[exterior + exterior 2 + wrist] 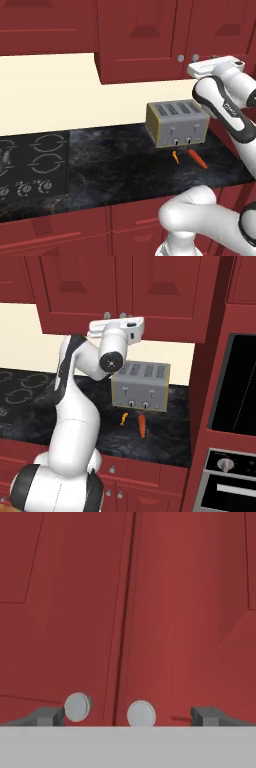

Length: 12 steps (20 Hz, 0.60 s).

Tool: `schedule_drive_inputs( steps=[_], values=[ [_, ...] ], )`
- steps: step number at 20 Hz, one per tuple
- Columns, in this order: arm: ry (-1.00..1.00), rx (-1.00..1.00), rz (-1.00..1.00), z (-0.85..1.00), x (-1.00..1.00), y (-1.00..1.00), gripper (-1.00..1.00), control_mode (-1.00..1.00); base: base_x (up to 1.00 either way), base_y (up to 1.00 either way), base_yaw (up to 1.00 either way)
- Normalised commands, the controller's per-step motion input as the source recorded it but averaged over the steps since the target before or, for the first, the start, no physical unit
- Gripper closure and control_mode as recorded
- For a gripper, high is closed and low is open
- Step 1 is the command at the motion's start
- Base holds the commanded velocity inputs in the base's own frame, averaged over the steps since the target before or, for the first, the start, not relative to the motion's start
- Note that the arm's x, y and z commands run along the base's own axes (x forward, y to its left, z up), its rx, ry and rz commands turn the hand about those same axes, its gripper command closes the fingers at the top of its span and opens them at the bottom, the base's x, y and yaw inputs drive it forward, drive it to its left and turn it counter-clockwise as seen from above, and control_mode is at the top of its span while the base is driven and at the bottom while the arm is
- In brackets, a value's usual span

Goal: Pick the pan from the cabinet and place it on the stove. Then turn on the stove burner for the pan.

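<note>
The dark red wall cabinet (pixel 145 40) (pixel 125 291) has both doors closed, so the pan is hidden. In the hand view the two doors (pixel 175 612) are very near, with their round silver knobs (pixel 77 706) (pixel 141 714) low in the picture on either side of the seam. My gripper (pixel 127 717) is open, its fingertips (pixel 47 716) spread wide to either side of both knobs, and it holds nothing. The hand (pixel 215 66) (pixel 117 327) is raised level with the cabinet's bottom edge. The black stove (pixel 35 160) (pixel 20 391) lies at the counter's left end.
A grey four-slot toaster (pixel 177 122) (pixel 141 385) stands on the dark marbled counter (pixel 115 165) below the hand. A carrot (pixel 198 158) (pixel 141 426) and a small orange piece (pixel 175 157) lie in front of it. A tall oven column (pixel 235 386) rises at the right.
</note>
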Motion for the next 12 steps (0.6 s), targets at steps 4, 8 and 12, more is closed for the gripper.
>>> schedule_drive_inputs(
  steps=[4,8,12],
  values=[
    [-0.01,0.00,0.11,-0.17,0.32,-0.02,-1.00,-1.00,0.00,0.00,0.00],
    [0.00,0.00,0.09,-0.12,0.36,-0.01,-1.00,-1.00,0.00,0.00,0.00],
    [-0.02,0.00,0.05,-0.04,0.37,0.00,-1.00,-1.00,0.00,0.00,0.00]
  ],
)
